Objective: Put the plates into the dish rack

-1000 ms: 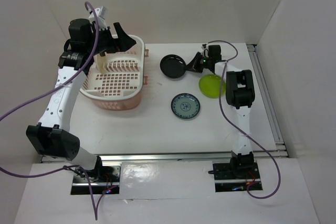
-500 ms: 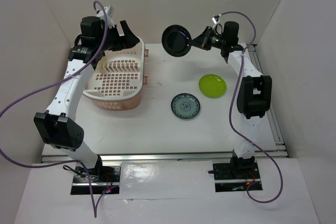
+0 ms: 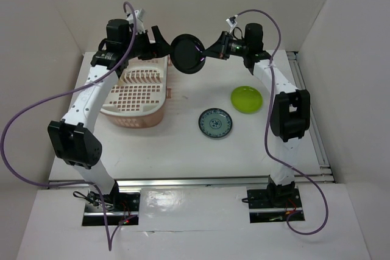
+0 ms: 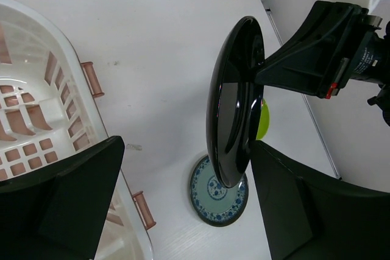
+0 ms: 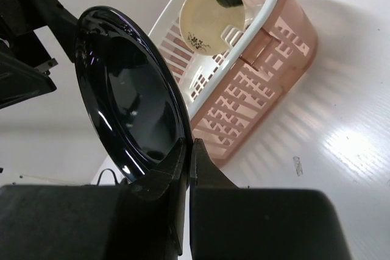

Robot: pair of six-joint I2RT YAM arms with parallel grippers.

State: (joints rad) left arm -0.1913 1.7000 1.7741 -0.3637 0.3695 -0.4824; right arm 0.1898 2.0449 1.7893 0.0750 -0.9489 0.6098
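My right gripper point(image 3: 209, 54) is shut on the rim of the glossy black plate point(image 3: 187, 53) and holds it on edge, high above the table by the dish rack's right end. In the right wrist view the jaws point(image 5: 190, 150) pinch the black plate point(image 5: 128, 95). My left gripper point(image 3: 159, 43) is open, and in its wrist view the black plate point(image 4: 234, 101) hangs between its spread fingers point(image 4: 73, 205), close to the right one. The white dish rack point(image 3: 137, 92) holds the cream plate point(image 5: 211, 9) upright. The lime green plate point(image 3: 246, 98) and the blue-white plate point(image 3: 215, 123) lie flat on the table.
White walls enclose the table on three sides. The rack's salmon base point(image 5: 274, 59) and its small handles point(image 4: 91, 78) stick out toward the plates. A metal rail point(image 3: 308, 114) runs along the table's right edge.
My right arm lifted the black plate off the table and carried it left toward the rack. My left gripper moved right from over the rack until its open fingers flank the plate.
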